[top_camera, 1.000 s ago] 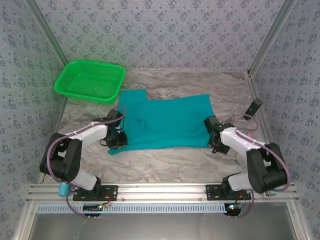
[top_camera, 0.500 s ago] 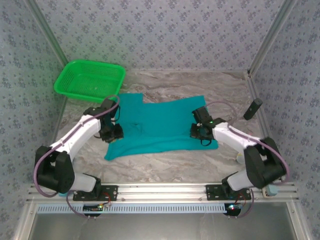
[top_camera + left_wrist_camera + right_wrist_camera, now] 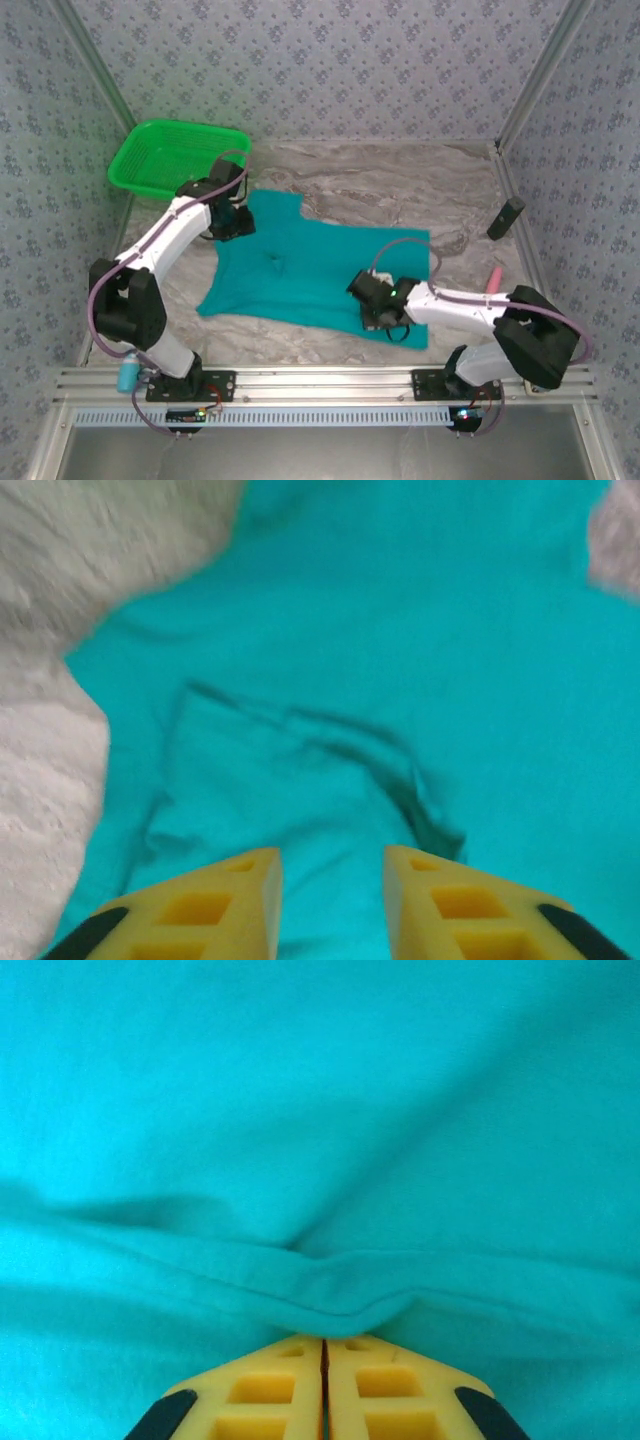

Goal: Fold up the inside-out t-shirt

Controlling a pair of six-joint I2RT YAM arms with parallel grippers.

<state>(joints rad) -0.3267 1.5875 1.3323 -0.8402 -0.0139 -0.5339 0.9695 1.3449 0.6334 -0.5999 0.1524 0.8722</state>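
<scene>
I note the teal t-shirt point(image 3: 300, 270) spread flat on the bench point(image 3: 420, 185) beside the green basket point(image 3: 165, 160), left tool point(image 3: 330, 865) released with fingers apart over the shirt's far-left corner, right tool point(image 3: 323, 1342) clenched on a raised fold near its front edge.

The t-shirt point(image 3: 300, 270) is soft matt teal cloth (faintly creased); the basket point(image 3: 165, 160) is glossy plastic mesh, the front rail point(image 3: 320, 380) ribbed bare metal.
</scene>
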